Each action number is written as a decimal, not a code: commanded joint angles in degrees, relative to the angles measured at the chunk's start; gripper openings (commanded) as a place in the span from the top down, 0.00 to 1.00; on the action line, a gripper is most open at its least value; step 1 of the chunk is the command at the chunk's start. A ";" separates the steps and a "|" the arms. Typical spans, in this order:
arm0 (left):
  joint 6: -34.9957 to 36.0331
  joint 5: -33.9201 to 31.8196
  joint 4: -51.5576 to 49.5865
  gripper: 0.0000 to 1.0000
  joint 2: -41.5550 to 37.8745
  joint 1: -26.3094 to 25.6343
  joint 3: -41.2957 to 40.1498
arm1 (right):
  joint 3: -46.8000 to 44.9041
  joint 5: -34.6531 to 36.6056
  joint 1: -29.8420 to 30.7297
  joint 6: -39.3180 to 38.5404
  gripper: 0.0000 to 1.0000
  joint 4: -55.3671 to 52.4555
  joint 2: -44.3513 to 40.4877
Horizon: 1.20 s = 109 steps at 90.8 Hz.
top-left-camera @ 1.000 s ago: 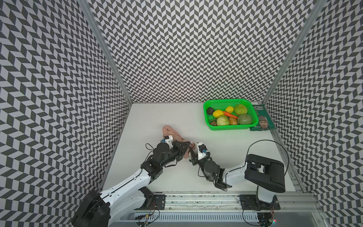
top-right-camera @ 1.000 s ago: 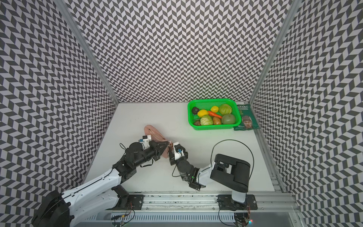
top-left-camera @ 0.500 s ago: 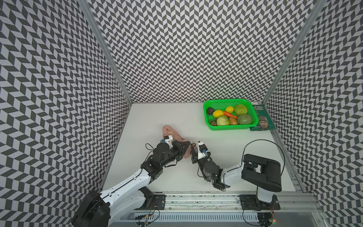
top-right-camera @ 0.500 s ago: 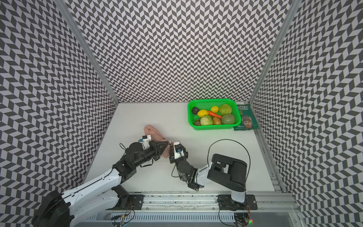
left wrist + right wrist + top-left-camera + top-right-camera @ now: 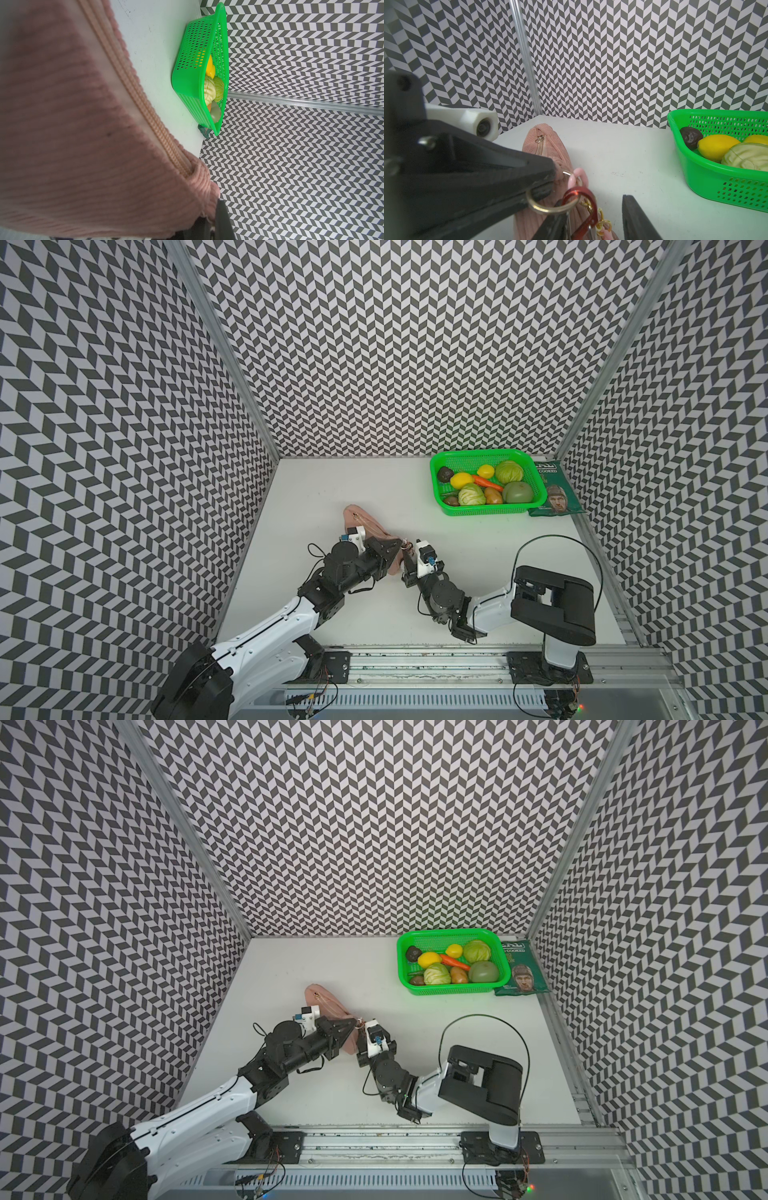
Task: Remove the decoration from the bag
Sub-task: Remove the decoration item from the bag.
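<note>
Far beyond the bag [image 5: 357, 517] stand a green basket [image 5: 478, 512] and snack packet [image 5: 556, 497].

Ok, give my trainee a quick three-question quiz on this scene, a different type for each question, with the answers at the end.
1. True or false: the left end effector is shut on the end of the soft dusty-pink corduroy zip pouch.
2. The green perforated plastic basket holds: A) fruit and vegetables; B) tools; C) nothing.
3. The translucent red clasp sits between the fingers of which arm's tool?
Key: 1 true; 2 A; 3 the right end effector.
</note>
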 commanded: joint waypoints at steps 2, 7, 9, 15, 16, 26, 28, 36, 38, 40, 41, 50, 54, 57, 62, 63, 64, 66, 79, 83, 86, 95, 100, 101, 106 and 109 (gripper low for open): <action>0.13 -0.46 1.89 1.00 -0.36 0.23 2.08 | -0.32 -1.37 0.47 0.40 0.55 0.83 0.38; 0.11 -0.49 1.89 1.00 -0.36 0.23 2.07 | -0.38 -1.59 0.47 0.43 0.55 0.61 0.51; 0.13 -0.52 1.89 1.00 -0.36 0.23 2.08 | -0.26 -1.62 0.47 0.43 0.55 0.44 0.55; 0.08 -0.45 1.89 1.00 -0.36 0.23 2.09 | -0.23 -1.72 0.45 0.61 0.56 0.20 0.78; 0.11 -0.49 1.89 1.00 -0.36 0.23 2.04 | -0.23 -1.73 0.46 0.69 0.56 0.19 0.81; 0.13 -0.52 1.89 1.00 -0.44 0.23 2.08 | -0.14 -1.76 0.47 0.96 0.58 -0.15 1.00; 0.13 -0.53 1.89 1.00 -0.45 0.23 2.09 | -0.14 -1.75 0.47 1.04 0.58 -0.23 1.01; 0.13 -0.53 1.89 1.00 -0.45 0.23 2.07 | -0.14 -1.60 0.39 1.06 0.59 -0.24 1.10; 0.13 -0.53 1.89 1.00 -0.45 0.23 2.04 | -0.20 -1.57 0.38 1.09 0.59 -0.21 1.10; 0.13 -0.53 1.89 1.00 -0.45 0.23 2.03 | -0.09 -1.57 0.38 1.12 0.60 -0.18 1.10; 0.13 -0.53 1.89 1.00 -0.45 0.23 2.06 | -0.07 -1.57 0.38 1.12 0.60 -0.18 1.10; 0.13 -0.52 1.85 1.00 -0.45 0.23 2.07 | -0.08 -1.48 0.38 1.00 0.63 -0.17 1.07; 0.13 -0.60 1.81 1.00 -0.52 0.23 2.08 | -0.11 -1.36 0.38 0.96 0.64 -0.13 1.01; 0.13 -0.61 1.80 1.00 -0.53 0.23 2.05 | -0.15 -1.39 0.38 1.00 0.66 -0.04 0.96; 0.19 -0.59 1.80 1.00 -0.54 0.23 2.07 | -0.21 -1.38 0.38 0.96 0.67 0.00 0.89; 0.21 -0.60 1.80 1.00 -0.54 0.23 2.08 | -0.26 -1.39 0.38 0.96 0.67 0.00 0.86; 0.21 -0.61 1.80 1.00 -0.49 0.23 2.08 | -0.24 -1.35 0.38 0.95 0.68 0.01 0.85; 0.21 -0.61 1.74 1.00 -0.52 0.23 2.02 | -0.23 -1.38 0.38 1.00 0.68 0.01 0.84; 0.14 -0.61 1.71 1.00 -0.52 0.23 2.07 | -0.41 -1.48 0.30 1.03 0.74 0.01 0.49; 0.21 -0.62 1.71 1.00 -0.51 0.23 2.06 | -0.45 -1.46 0.29 1.02 0.76 0.01 0.40; 0.22 -0.62 1.71 1.00 -0.53 0.23 2.13 | -0.45 -1.51 0.29 0.96 0.77 0.01 0.35; 0.22 -0.62 1.71 1.00 -0.54 0.23 2.10 | -0.62 -1.52 0.34 1.14 0.81 -0.08 0.16; 0.22 -0.62 1.71 1.00 -0.45 0.23 2.17 | -0.79 -1.56 0.22 1.39 0.81 -0.16 -0.02; 0.22 -0.62 1.71 1.00 -0.45 0.23 2.17 | -0.81 -1.52 0.21 1.43 0.81 -0.17 -0.03; 0.22 -0.57 1.71 1.00 -0.45 0.23 2.15 | -1.04 -1.68 0.13 1.56 0.82 -0.17 -0.25; 0.22 -0.58 1.71 1.00 -0.45 0.23 2.21 | -1.10 -1.72 0.12 1.78 0.83 -0.25 -0.35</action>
